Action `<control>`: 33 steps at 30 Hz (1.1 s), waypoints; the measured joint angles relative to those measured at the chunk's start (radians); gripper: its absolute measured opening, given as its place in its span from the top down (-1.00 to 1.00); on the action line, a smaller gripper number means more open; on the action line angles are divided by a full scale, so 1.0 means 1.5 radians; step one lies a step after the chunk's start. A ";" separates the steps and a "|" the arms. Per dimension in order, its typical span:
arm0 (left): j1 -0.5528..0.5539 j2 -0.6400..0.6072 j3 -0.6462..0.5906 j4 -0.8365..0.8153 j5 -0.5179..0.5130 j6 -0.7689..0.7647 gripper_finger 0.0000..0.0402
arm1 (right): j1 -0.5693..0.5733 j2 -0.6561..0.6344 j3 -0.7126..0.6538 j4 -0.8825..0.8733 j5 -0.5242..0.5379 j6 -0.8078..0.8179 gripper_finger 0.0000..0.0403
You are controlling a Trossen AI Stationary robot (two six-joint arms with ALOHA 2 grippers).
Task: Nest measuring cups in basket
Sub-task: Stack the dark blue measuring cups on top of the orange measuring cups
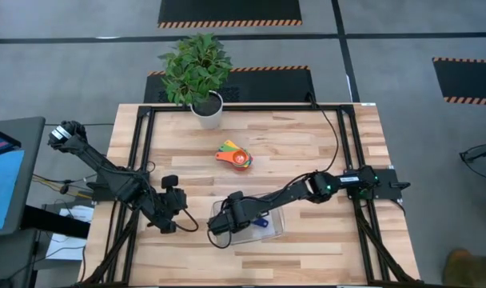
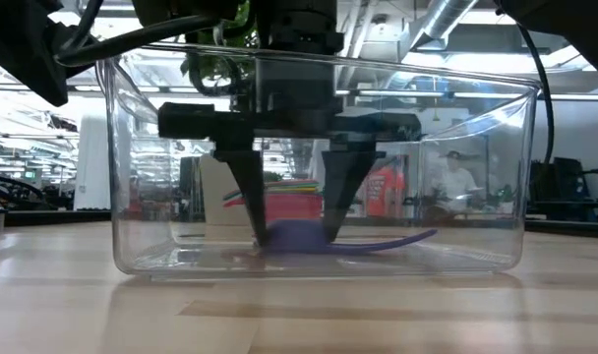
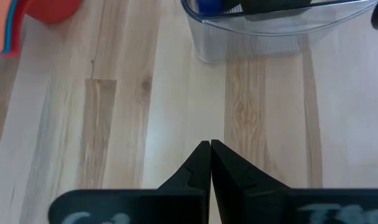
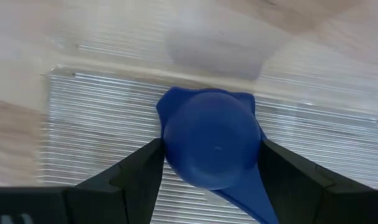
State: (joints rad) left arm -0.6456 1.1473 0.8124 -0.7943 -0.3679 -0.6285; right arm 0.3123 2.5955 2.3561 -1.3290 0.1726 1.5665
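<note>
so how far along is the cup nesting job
Early on. One blue cup lies in the basket, with the open right gripper straddling it. The other cups sit stacked mid-table, not yet moved. The left gripper waits shut beside the basket.

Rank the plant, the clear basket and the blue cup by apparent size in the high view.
1. Plant, pot included, though it stands taller, nearer the camera.
2. Basket, partly covered by the right gripper.
3. Blue cup, smallest, mostly hidden.

Pale wooden table [image 1: 307, 152]; on it a clear basket [image 1: 273, 227], stacked measuring cups [image 1: 234, 156] (bright colours), a potted plant [image 1: 207, 110].
</note>
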 joint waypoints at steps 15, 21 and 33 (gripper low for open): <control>0.000 0.000 0.000 0.000 0.000 -0.007 1.00 | 0.000 0.003 -0.001 0.005 -0.006 -0.006 -0.03; 0.000 0.000 0.000 0.000 -0.002 -0.007 1.00 | 0.001 0.000 0.000 -0.003 -0.009 -0.004 0.00; 0.000 0.000 0.000 0.000 -0.007 -0.004 1.00 | 0.016 -0.078 -0.002 -0.019 -0.017 -0.002 0.03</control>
State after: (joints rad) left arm -0.6456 1.1473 0.8124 -0.7940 -0.3780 -0.6342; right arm 0.3364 2.4788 2.3530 -1.3571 0.1468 1.5634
